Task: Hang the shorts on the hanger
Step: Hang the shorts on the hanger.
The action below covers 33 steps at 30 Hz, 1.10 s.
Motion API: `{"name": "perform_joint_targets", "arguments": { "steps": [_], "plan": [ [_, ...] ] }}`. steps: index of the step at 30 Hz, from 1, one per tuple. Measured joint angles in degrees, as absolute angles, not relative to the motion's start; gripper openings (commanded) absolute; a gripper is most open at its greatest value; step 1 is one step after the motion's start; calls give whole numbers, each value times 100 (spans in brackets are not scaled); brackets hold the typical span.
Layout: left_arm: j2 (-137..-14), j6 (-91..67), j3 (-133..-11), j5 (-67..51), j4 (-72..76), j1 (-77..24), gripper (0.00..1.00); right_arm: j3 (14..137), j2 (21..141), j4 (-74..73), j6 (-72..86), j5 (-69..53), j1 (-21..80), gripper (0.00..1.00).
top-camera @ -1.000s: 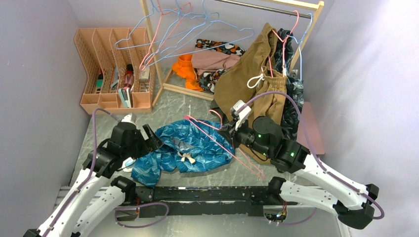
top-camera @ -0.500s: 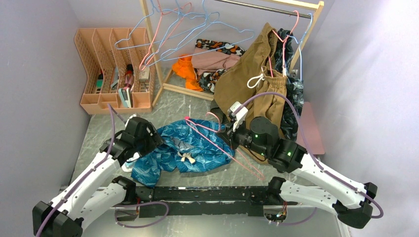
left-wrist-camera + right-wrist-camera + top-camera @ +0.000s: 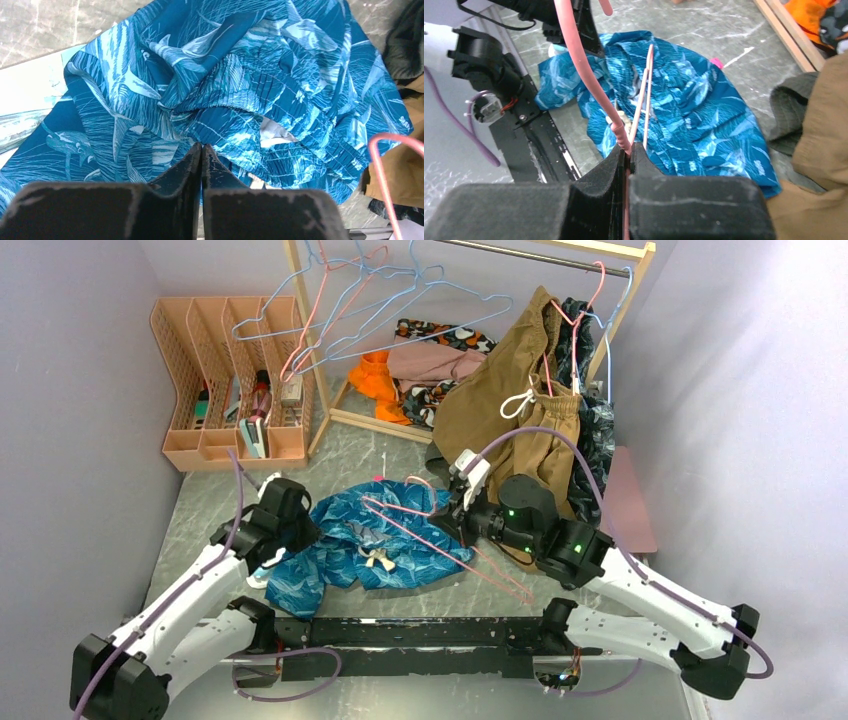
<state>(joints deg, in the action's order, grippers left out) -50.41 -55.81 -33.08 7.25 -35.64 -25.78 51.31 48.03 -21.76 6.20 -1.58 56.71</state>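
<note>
The teal-blue leaf-print shorts [image 3: 400, 540] lie crumpled on the table in front of both arms; they also fill the left wrist view [image 3: 225, 75] and show in the right wrist view [image 3: 694, 100]. My left gripper [image 3: 306, 527] sits at their left edge, jaws together [image 3: 201, 147], pinching a fold of the fabric. My right gripper [image 3: 455, 508] is shut on the thin pink hanger [image 3: 450, 548], whose wire runs between the jaws [image 3: 628, 146]. The hanger [image 3: 571, 50] lies slanted over the shorts' right half. Its hook [image 3: 380, 170] shows at the right of the left wrist view.
A wooden rack [image 3: 300, 340] at the back holds light-blue hangers [image 3: 400, 300] and tan shorts [image 3: 520, 410] beside a dark garment [image 3: 595, 430]. A peach organizer [image 3: 230, 380] stands back left. Loose clothes [image 3: 430, 365] lie under the rack. A black rail [image 3: 400, 630] runs along the near edge.
My left gripper has moved down onto the shorts' left edge and gone from open to shut. The right gripper has carried the hanger slightly left over the shorts.
</note>
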Motion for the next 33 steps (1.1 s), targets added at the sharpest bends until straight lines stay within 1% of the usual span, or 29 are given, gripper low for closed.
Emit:
{"name": "perform_joint_targets", "arguments": {
  "steps": [9,18,19,20,24,25,26,28,33],
  "plan": [
    [-4786,-5122,-3522,508,-3548,-2676,7,5059,5205,-1793,692,-779,5671,0],
    [-4910,-5033,-3627,517,-3581,-3398,8,4912,5929,-1413,794,-978,5697,0],
    [-4910,-5035,-3640,558,-3597,-3437,12,4912,5966,-1415,790,-976,5704,0],
    [-4908,-5039,-3667,615,-3623,-3461,20,4910,5986,-1411,788,-969,5712,0],
    [-4805,-5142,-3721,950,-3736,-3479,64,4904,5981,-1387,764,-919,5719,0],
    [-4748,-5194,-3721,1041,-3782,-3479,68,4904,6003,-1398,749,-899,5719,0],
    [-4696,-5236,-3719,1116,-3815,-3479,75,4904,6047,-1417,731,-882,5721,0],
    [-4567,-5336,-3712,1236,-3868,-3479,82,4904,6160,-1494,707,-834,5728,0],
    [-4313,-5627,-3677,1509,-3975,-3479,88,4906,6359,-1839,784,-548,5747,0]
  ]
}}
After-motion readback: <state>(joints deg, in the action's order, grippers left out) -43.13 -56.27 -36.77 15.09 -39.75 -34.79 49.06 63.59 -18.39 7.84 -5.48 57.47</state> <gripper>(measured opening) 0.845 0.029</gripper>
